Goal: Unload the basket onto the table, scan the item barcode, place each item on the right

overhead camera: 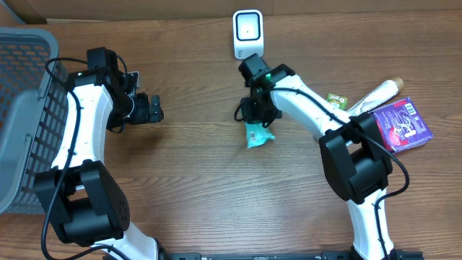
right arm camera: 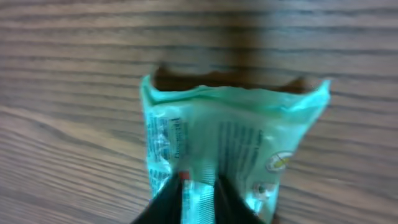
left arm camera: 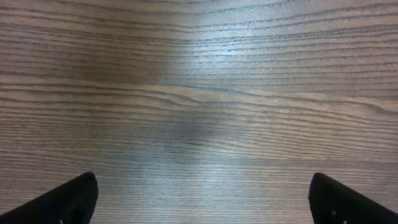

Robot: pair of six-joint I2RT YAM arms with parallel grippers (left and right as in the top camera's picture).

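Teal crinkly plastic packet, small print too blurred to read, sits loose under the right gripper on the wood-grain table, while the left gripper is spread wide.

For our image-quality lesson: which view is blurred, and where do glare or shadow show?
Right wrist: the teal packet is blurred, print unreadable, with a dark shadow behind its top edge. Left wrist: sharp wood grain, pale glare on the table near the top. Overhead: sharp, evenly lit.

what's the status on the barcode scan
Left gripper open, empty. Right gripper opening over teal packet. White scanner just beyond, nothing in the way.
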